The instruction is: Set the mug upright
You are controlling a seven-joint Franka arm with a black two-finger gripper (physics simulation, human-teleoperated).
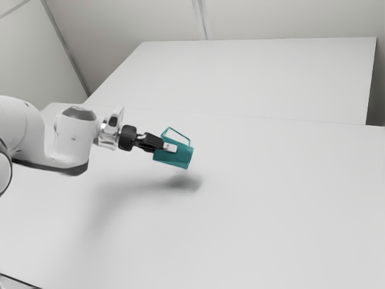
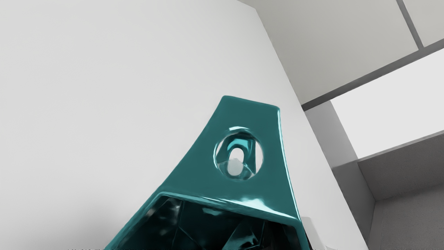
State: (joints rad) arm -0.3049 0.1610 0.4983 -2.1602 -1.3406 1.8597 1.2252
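Exterior view: the black gripper [image 1: 171,147] is clamped on the teal mug [image 1: 181,158], which hangs on its side above the pale table [image 1: 271,205], handle [image 1: 180,133] uppermost, a soft shadow [image 1: 184,183] below. In the wrist view the mug's open mouth faces the gripper, one fingertip [image 2: 311,231] outside its wall; the other is probably inside, though it's dark in there.

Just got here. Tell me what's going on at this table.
A robot arm has a teal mug in its black gripper and is holding it just above the white table, where a soft shadow falls beneath it. The job is to set the mug upright. Right now the mug is tipped well over, closer to lying on its side than standing, so it has yet to be turned up and put down.
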